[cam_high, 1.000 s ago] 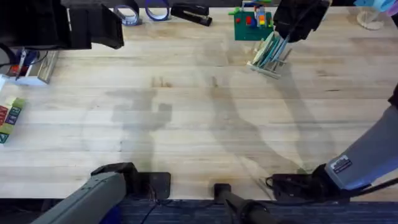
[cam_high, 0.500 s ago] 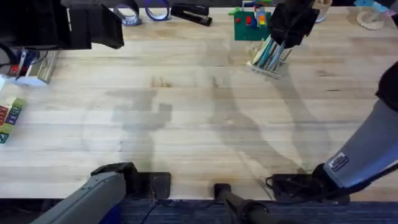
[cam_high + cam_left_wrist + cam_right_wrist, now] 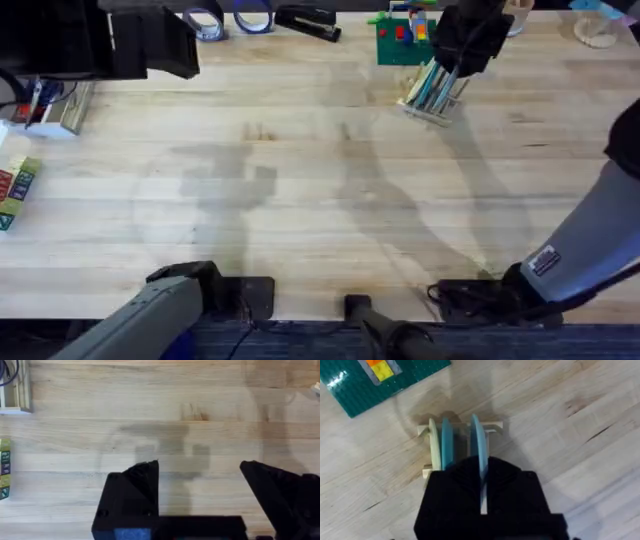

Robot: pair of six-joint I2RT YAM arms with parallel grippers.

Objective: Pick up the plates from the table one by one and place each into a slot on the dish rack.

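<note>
Overhead view: the two arm bases sit at the near edge of the wooden table (image 3: 300, 200). The left gripper (image 3: 200, 475) hangs above bare planks on the left side, its black fingers (image 3: 142, 477) spread wide apart with nothing between them. Near it, some coloured blocks (image 3: 12, 190) lie at the table's left edge.

Farther off, at the far right of the table, the right gripper (image 3: 455, 62) is down over the wooden dish rack (image 3: 432, 105). From the right wrist view, its fingers are pressed together on the rim of a pale blue plate (image 3: 479, 450), which stands on edge in a rack slot. A teal plate (image 3: 446, 442) stands upright in the neighbouring slot, just beside a pale upright piece at the rack's end.

Just beyond the rack lies a green building-block board (image 3: 400, 42). Tape rolls (image 3: 230, 18) sit along the table's far edge.
</note>
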